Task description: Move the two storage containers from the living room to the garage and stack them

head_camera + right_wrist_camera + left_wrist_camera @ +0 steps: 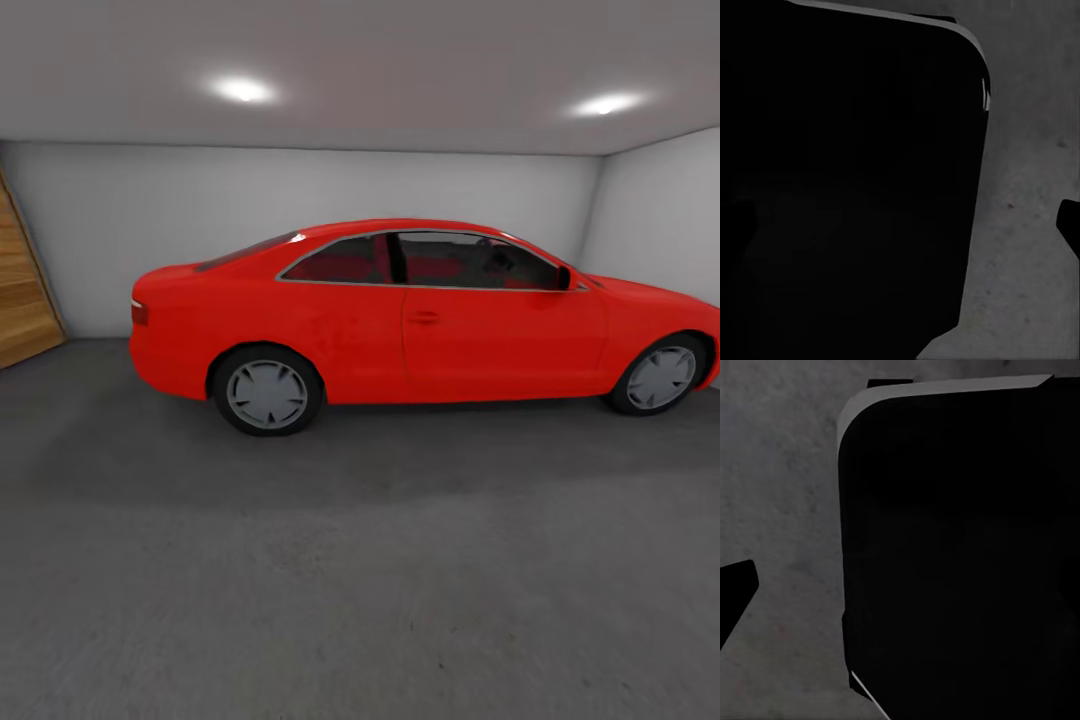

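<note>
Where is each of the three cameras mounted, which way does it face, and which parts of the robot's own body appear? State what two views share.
Head view: on the robot's head, facing forward across the dark grey concrete floor to a glossy red coupe car seen side-on before white walls.
Left wrist view: near the left gripper, facing down at the floor beside a large black rounded body part.
Right wrist view: near the right gripper, facing down likewise, beside a similar black part.
Shared: both wrist views show the speckled concrete floor.

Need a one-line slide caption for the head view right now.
Garage: red car parked side-on on grey concrete floor, white walls, two ceiling lights, wood panel at left.
</note>
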You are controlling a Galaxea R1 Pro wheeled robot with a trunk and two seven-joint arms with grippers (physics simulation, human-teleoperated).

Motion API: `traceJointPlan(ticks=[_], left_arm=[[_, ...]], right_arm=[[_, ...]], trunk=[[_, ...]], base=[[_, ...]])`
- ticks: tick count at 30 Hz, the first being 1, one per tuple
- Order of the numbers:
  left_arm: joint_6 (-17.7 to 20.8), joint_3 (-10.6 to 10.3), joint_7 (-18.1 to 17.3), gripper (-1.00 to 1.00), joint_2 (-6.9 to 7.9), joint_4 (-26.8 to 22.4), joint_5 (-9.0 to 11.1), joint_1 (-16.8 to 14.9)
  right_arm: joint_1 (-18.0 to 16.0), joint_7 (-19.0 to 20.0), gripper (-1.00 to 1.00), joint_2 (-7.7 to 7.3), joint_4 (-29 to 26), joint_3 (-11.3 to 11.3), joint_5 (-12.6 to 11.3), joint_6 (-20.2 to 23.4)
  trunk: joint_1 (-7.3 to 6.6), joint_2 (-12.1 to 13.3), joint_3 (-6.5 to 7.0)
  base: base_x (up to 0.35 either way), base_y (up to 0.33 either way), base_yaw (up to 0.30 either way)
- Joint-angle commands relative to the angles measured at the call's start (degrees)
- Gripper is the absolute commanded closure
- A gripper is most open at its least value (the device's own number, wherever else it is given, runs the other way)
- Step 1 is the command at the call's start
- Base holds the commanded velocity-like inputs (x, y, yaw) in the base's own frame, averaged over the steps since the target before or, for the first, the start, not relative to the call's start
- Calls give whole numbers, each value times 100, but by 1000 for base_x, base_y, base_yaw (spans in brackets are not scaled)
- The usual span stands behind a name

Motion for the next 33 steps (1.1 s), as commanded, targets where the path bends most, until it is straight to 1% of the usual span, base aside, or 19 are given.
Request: traceJointPlan(ticks=[1,3,4,9,14,33], left_arm=[[-11,-4,1,-100,0,-2,0,-1],[-12,-7,1,-100,0,-2,-1,-1],[-12,-7,1,-100,0,-2,0,-1],[-12,-2,1,-100,1,-2,2,-1],[-14,1,1,-100,1,-2,1,-1],[-13,-5,1,-100,1,-2,-2,-1]], right_arm=[[0,-1,-100,1,1,77,-45,-20],[0,-1,-100,-3,1,141,-46,-21],[0,-1,-100,-2,1,1776,-46,-21],[0,-1,-100,-6,1,1777,-46,-18],[0,10,-100,-7,1,1777,-46,-34],[0,34,-100,-7,1,1777,-39,-39]], trunk=[[0,-2,-4],[0,-2,-4],[0,-2,-4],[0,-2,-4],[0,-2,-4],[0,-2,-4]], base=[[0,0,251],[0,0,259],[0,0,264],[0,0,248],[0,0,23],[0,0,-227]])
